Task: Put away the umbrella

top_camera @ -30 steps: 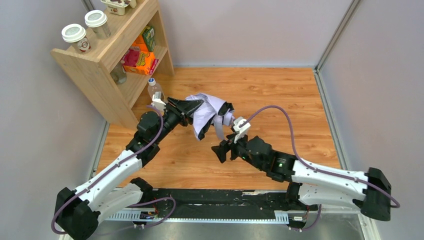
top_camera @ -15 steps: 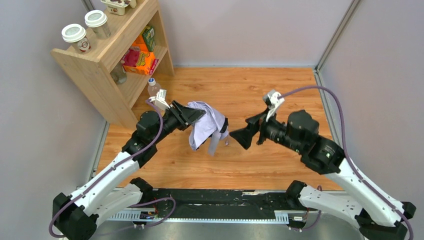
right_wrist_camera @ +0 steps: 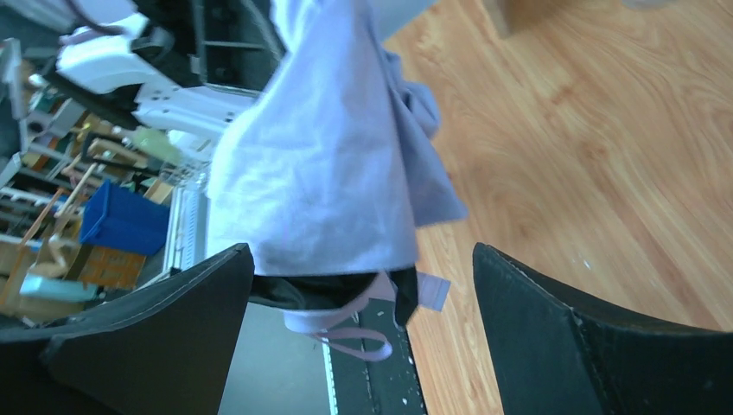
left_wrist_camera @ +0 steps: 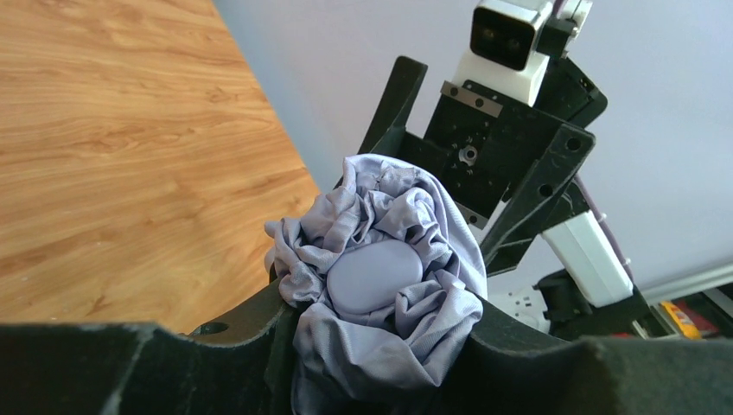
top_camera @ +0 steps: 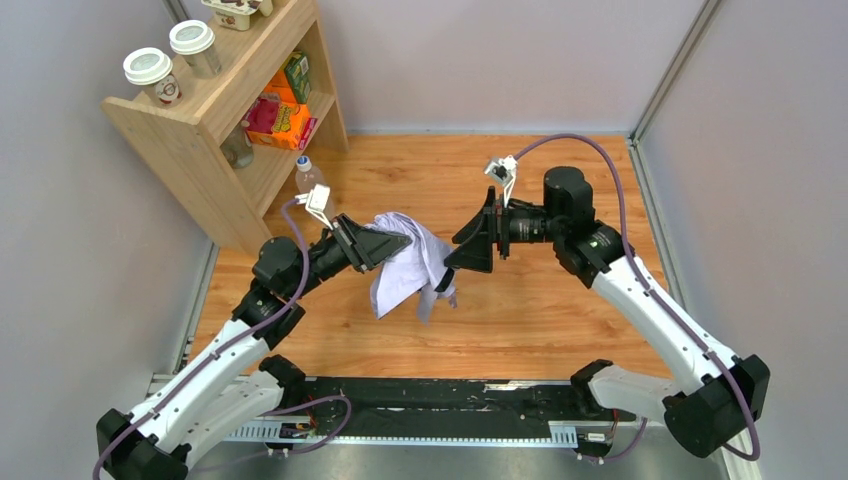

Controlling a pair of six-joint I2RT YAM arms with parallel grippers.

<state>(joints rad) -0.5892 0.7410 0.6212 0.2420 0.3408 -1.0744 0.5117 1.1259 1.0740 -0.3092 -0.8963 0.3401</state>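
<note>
The umbrella (top_camera: 405, 268) hangs in the air above the table (top_camera: 531, 264), its bunched fabric pinched at the cap end by the left claw (top_camera: 390, 240). The right claw (top_camera: 468, 238) gapes wide just beside the dangling handle end (strap loose). Closing on slack cloth alone could let the shaft swing or slip free.

The umbrella (top_camera: 405, 268) is collapsed into a crumpled bundle of pale lavender fabric. Its upper end is pinched in the left claw (top_camera: 388, 243), and the rest hangs loose above the tabletop (top_camera: 540, 300), a thin strap loop (right_wrist_camera: 350, 344) dangling beneath.
</note>
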